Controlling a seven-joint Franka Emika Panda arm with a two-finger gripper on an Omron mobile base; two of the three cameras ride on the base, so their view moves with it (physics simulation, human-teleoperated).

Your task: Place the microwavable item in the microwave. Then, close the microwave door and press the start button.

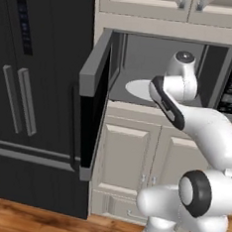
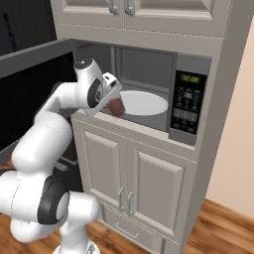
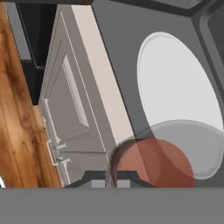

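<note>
Right base view shows the microwave (image 2: 149,94) built into the cabinetry, its grey cavity exposed. Its microwave door (image 1: 93,103) swings wide to the left, and the round white turntable (image 2: 144,103) lies bare inside. At the cavity's front edge, the gripper (image 2: 113,106) is closed tight on the cup (image 2: 116,106) with red-brown contents, holding it just at the opening, near the turntable's rim.

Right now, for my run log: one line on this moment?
gripper: shut on clear cup of red-brown contents | at open grey microwave mouth | white turntable bare
</note>
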